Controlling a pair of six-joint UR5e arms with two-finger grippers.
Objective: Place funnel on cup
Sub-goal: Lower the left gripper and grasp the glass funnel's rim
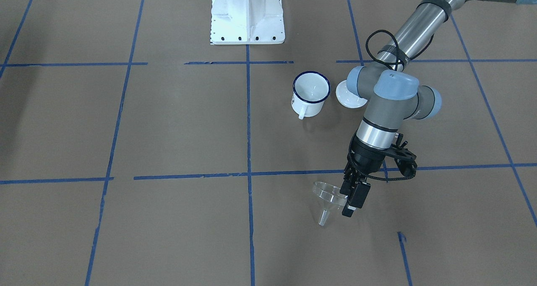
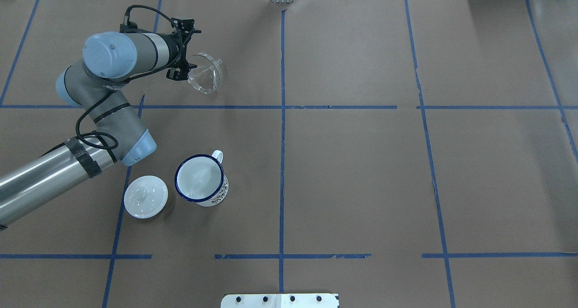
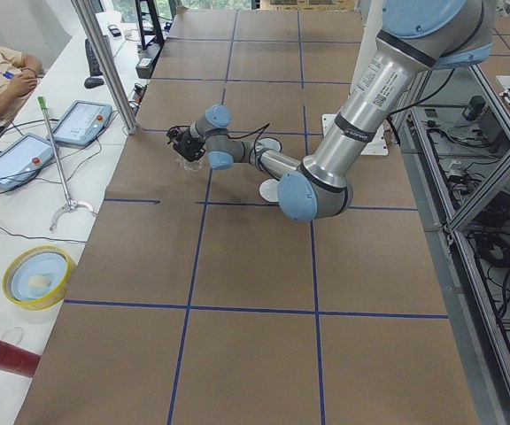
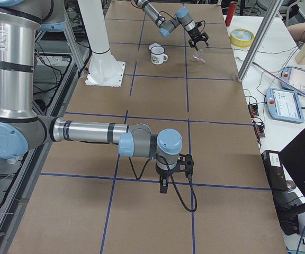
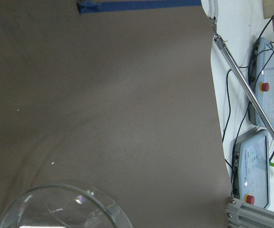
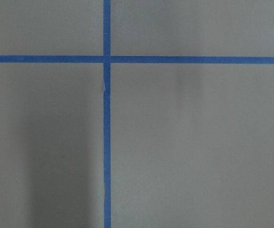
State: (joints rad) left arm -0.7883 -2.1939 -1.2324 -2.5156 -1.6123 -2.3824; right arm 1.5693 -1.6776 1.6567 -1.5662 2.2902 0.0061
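Observation:
The clear funnel point(image 1: 327, 196) rests tilted, spout down, on the brown table at its far side from the robot; it also shows in the overhead view point(image 2: 205, 73) and at the bottom of the left wrist view point(image 5: 61, 209). My left gripper point(image 1: 350, 198) point(image 2: 182, 71) is open at its rim. The white cup point(image 1: 310, 93) point(image 2: 200, 180) with a dark blue rim stands upright and empty nearer the robot, well apart from the funnel. My right gripper point(image 4: 163, 185) hovers over bare table far away; it is open.
A round white knobbed lid point(image 1: 347, 96) point(image 2: 145, 196) lies beside the cup, partly under my left arm's elbow. The white robot base point(image 1: 247, 15) stands at the table's near edge. Tablets point(image 5: 265, 83) and a pole sit past the far edge.

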